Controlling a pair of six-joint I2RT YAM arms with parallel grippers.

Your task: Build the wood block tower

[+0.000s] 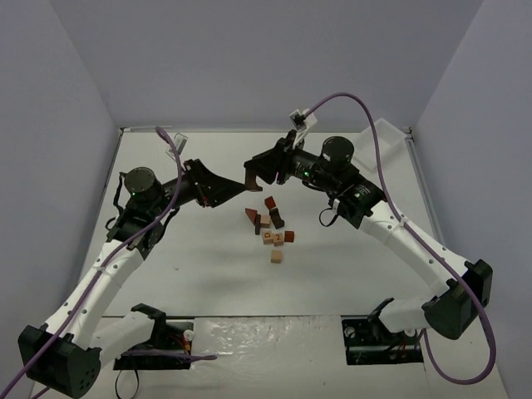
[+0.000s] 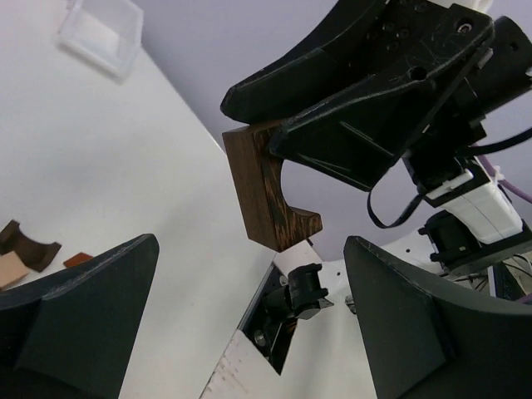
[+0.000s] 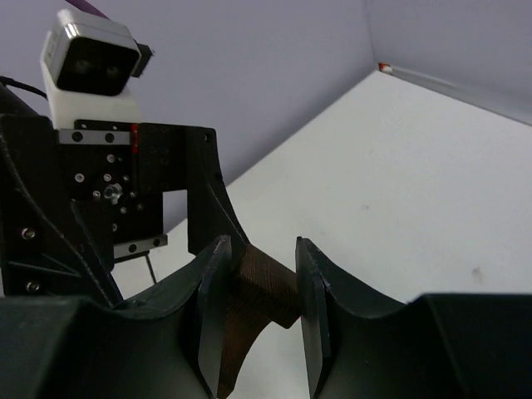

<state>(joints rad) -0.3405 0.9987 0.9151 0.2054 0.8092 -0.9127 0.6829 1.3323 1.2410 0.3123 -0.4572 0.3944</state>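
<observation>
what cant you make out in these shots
- Top view: digit on the pale cube, too small to read.
- Top view: how the tower blocks rest on each other, too small.
- Left wrist view: wood blocks cut by the left edge.
- Right wrist view: lower end of the dark arch block, hidden inside the right gripper.

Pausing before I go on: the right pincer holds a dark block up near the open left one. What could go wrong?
The dark arched block sticks out of the right pincer in mid-air; a nudge could twist it loose. The open left pincer faces it closely, so the two pincers may clash. A drop might scatter the wood blocks nearby.
</observation>
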